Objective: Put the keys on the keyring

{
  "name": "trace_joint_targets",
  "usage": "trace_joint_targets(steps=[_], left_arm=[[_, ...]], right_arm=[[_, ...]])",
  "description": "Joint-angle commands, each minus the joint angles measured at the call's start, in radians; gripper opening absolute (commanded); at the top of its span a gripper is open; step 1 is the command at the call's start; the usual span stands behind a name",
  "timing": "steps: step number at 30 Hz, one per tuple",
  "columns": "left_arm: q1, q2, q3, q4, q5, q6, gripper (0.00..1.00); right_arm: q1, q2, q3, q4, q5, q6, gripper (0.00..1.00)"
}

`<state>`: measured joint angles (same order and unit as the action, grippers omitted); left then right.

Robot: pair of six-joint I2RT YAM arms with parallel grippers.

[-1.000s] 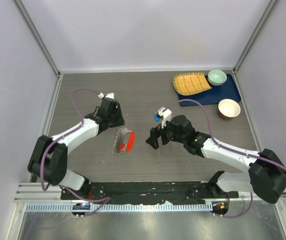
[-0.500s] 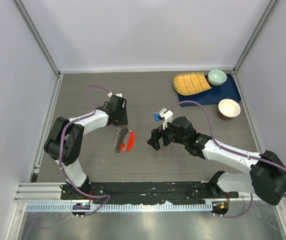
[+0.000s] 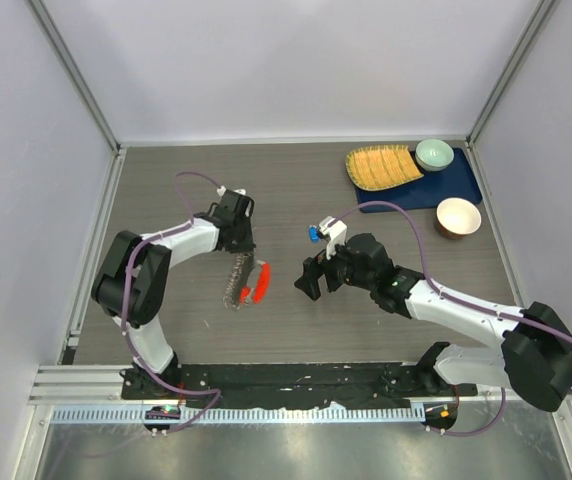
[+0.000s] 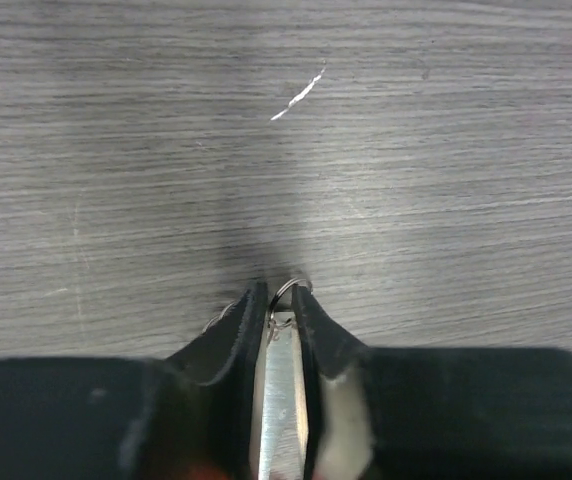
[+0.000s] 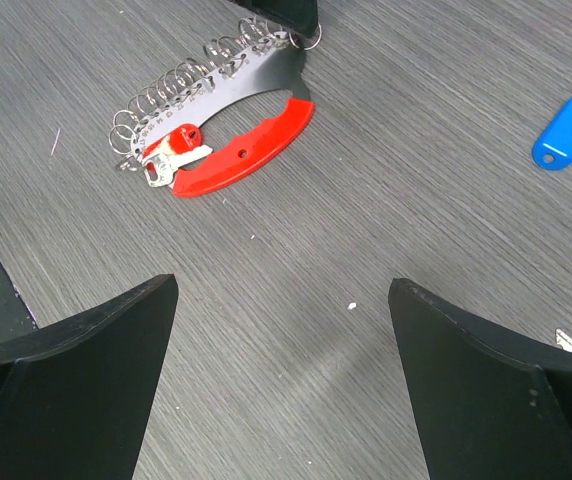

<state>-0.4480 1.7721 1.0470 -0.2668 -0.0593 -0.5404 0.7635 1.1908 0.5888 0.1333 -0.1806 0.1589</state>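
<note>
Two pincers are hanging over the middle of the tabletop point(image 3: 166, 180), one on either side of the keyring point(image 5: 241, 95). The keyring is lying flat just left of centre, its coil of wire loops point(image 5: 166, 95) running along one side of a silvery strip and its long red fob point(image 5: 256, 145) curving along the other.

The left pincer point(image 4: 279, 298) is reaching down over the keyring's far end, fingers pressed together on the silvery strip and pinching it, with a small ring poking out just past the fingertips. That pincer is covering the far tip of the keyring. At the near end, a small red-headed key point(image 5: 171, 148) is lying against the fob and touching the last loops of the coil.

The right pincer point(image 3: 311, 279) is hovering near the keyring's right side, apart from it, with its fingers spread wide and holding nothing.

The blue-headed key point(image 5: 569, 130) is lying toward the far edge from the right pincer, well apart from the keyring and close beside the right wrist. The tip of a silver key point(image 5: 571, 343) is peeking out next to the right finger, mostly hidden by it.

In the far right corner a blue mat point(image 3: 466, 188) is carrying a yellow woven tray point(image 3: 381, 167) and a pale green bowl point(image 3: 434, 154). A tan bowl point(image 3: 457, 216) is sitting at the mat's near edge.
</note>
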Motion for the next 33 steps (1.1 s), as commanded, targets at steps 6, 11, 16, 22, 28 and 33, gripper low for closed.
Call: trace_joint_targets(steps=[6, 11, 16, 22, 28, 33], left_arm=[[0.006, -0.118, -0.047, 0.027, 0.107, 0.063, 0.00], [-0.027, -0.235, -0.120, 0.098, 0.128, 0.186, 0.00], [-0.124, -0.380, -0.249, 0.247, 0.110, 0.365, 0.00], [-0.164, -0.542, -0.459, 0.507, 0.188, 0.516, 0.00], [-0.215, -0.701, -0.613, 0.748, 0.311, 0.654, 0.00], [-0.264, -0.801, -0.636, 0.753, 0.412, 0.724, 0.00]], right_arm=[[0.003, -0.048, -0.003, 0.028, 0.007, -0.010, 0.93], [0.003, -0.063, -0.010, 0.077, -0.019, -0.012, 0.93], [0.003, -0.082, -0.003, 0.091, -0.097, -0.033, 0.93], [0.003, -0.109, 0.002, 0.095, -0.158, -0.048, 0.88], [0.003, -0.145, 0.012, 0.085, -0.230, -0.088, 0.78], [0.003, -0.166, 0.046, 0.032, -0.276, -0.134, 0.70]])
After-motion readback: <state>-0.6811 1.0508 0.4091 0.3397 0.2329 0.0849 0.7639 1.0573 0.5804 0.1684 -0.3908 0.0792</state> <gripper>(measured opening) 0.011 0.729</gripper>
